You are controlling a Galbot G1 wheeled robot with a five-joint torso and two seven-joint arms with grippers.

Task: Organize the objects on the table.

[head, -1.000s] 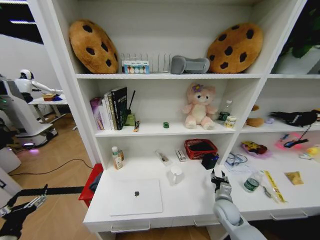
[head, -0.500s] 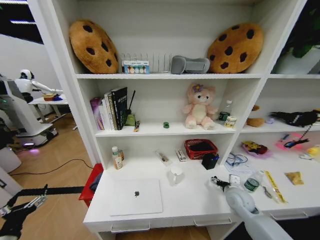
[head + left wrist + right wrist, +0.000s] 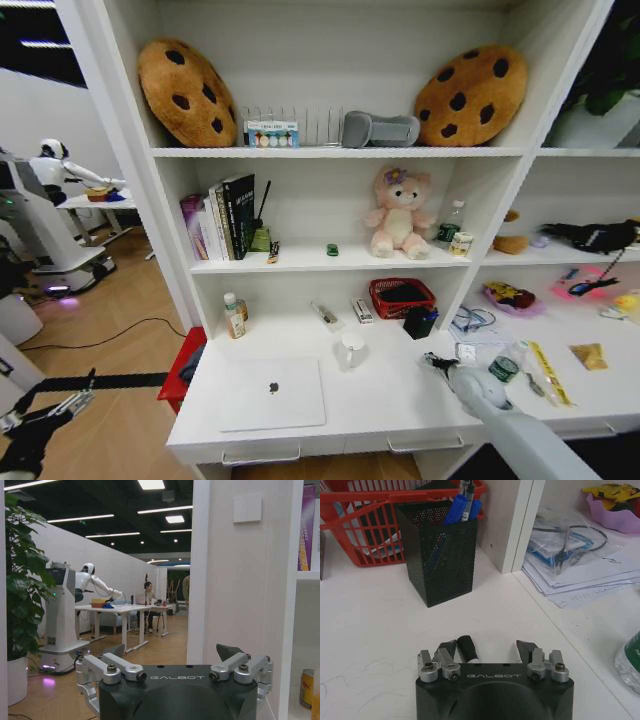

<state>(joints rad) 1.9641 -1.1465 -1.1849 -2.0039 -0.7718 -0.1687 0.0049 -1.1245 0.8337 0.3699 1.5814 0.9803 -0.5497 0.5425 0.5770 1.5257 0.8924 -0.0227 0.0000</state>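
- Reaching low over the long white counter (image 3: pixel 380 395), the right end effector (image 3: pixel 433 362) sits just in front of the black mesh pen cup (image 3: pixel 440 555), on the robot's side of it.
- Its jaws stand spread apart in the right wrist view, right end effector (image 3: pixel 487 650) released, nothing clamped.
- A black pen (image 3: pixel 468 648) lies on the counter between those spread fingers, closer to one finger (image 3: pixel 447 650); whether it touches that finger I cannot tell.
- Blue pens (image 3: pixel 462 507) stand upright inside the pen cup.
- A red mesh basket (image 3: pixel 365 527) sits directly behind the pen cup, touching or nearly so.
- A white mug (image 3: pixel 351 350) stands left of the pen cup, apart from it.
- The thin silver laptop with a dark logo (image 3: pixel 272 392) lies closed and flat, well left of the pen cup, near the counter's front edge.
- A tiny green toy car (image 3: pixel 332 249) rests on the shelf above the pen cup.
- The left end effector (image 3: pixel 55 408) hangs off beyond the counter's left end over the wooden floor, fingers apart and empty in the left wrist view (image 3: pixel 175 672).
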